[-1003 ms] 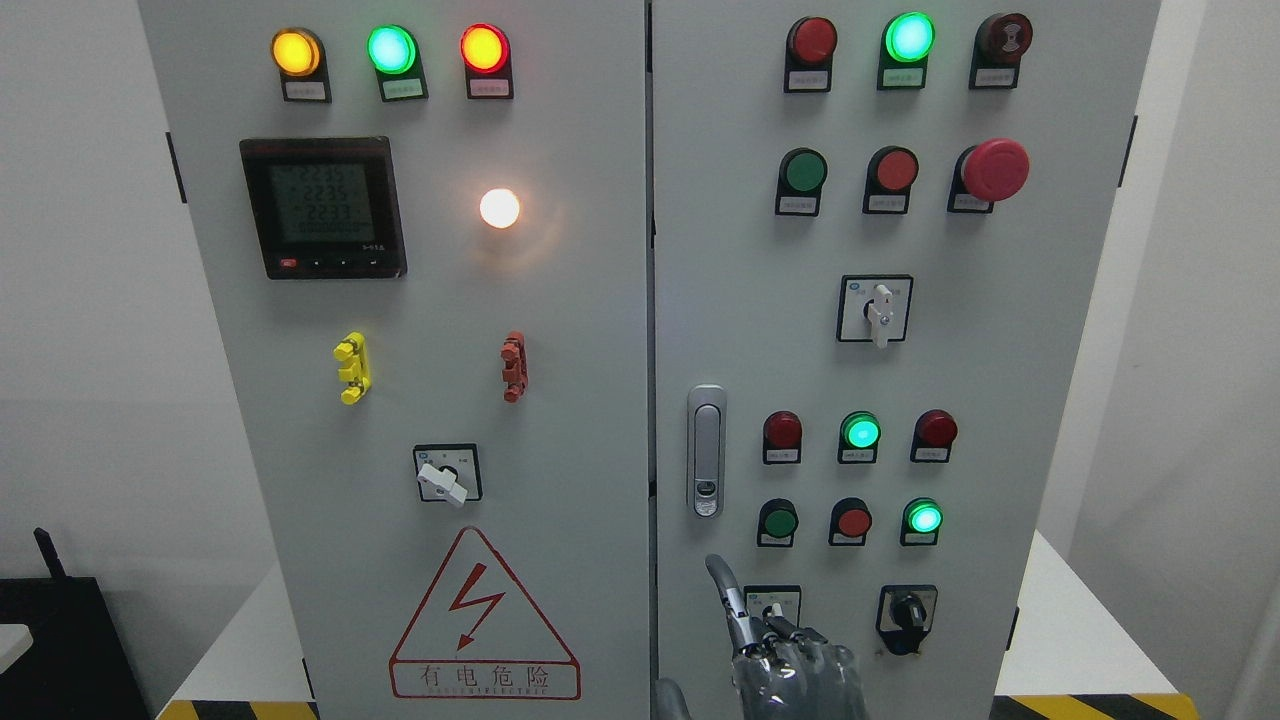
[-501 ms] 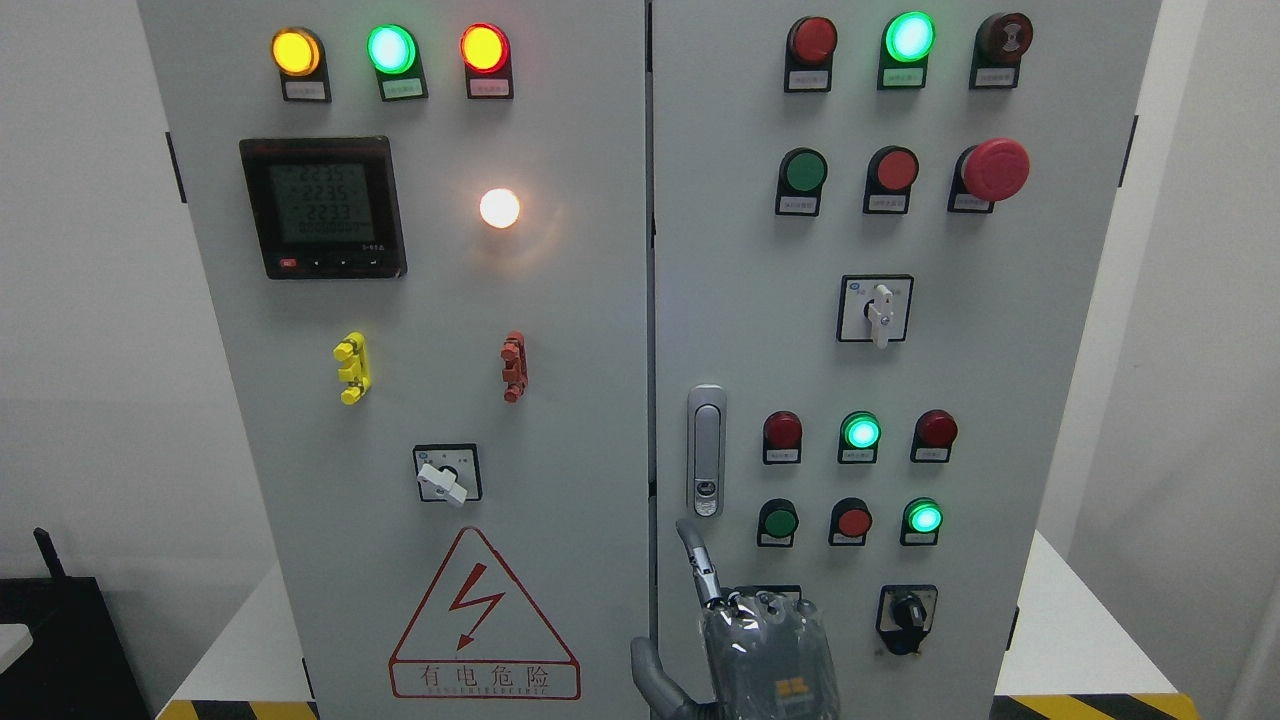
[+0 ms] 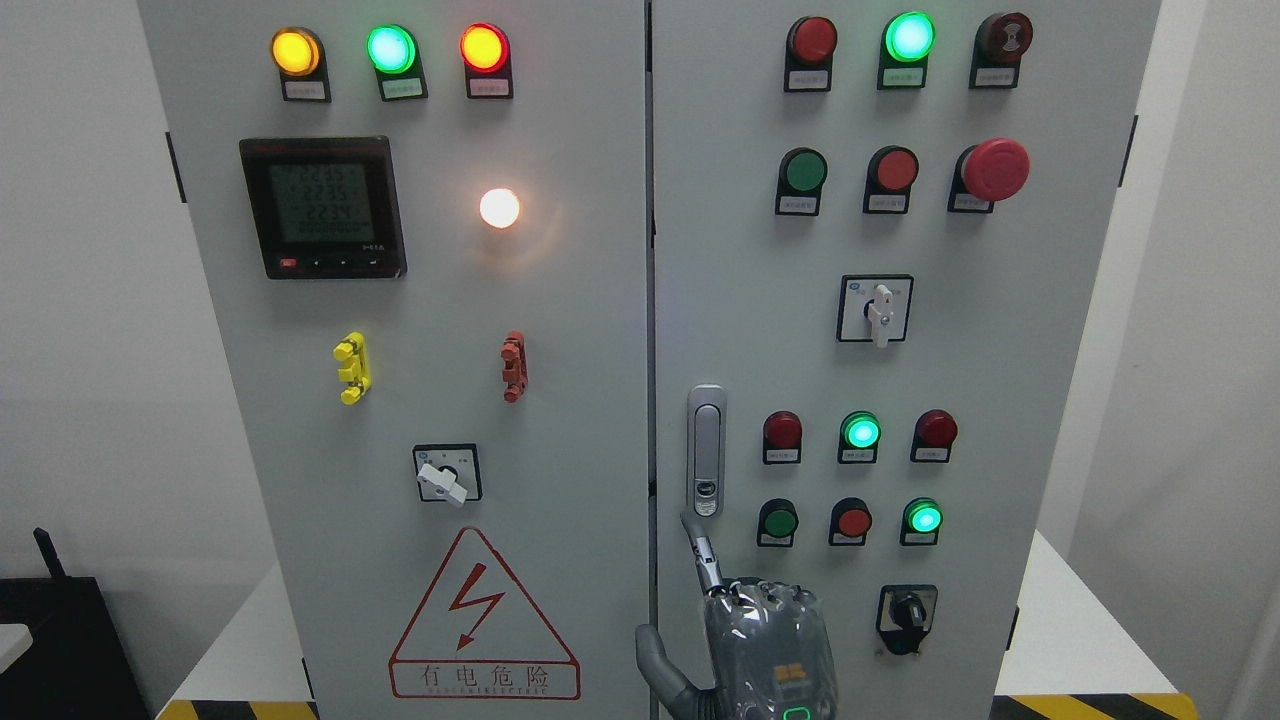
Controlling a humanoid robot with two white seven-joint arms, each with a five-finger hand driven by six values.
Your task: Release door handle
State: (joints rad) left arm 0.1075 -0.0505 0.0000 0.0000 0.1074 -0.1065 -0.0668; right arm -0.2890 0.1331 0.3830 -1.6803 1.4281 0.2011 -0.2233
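Index fingertip [image 3: 688, 522] at handle's [image 3: 706, 450] six o'clock; hand [image 3: 762, 640] otherwise curled, holding nothing. Press lock button squarely, avoiding side slip.

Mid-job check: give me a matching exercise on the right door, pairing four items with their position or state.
Items:
1. door handle
2. robot hand
3. mushroom button
4. white selector switch

Descriptions:
A. red, upper right
B. index finger raised, below the handle
C. silver, flush and upright at the door's left edge
D. mid-door, knob pointing down

Pairs: 1-C, 2-B, 3-A, 4-D
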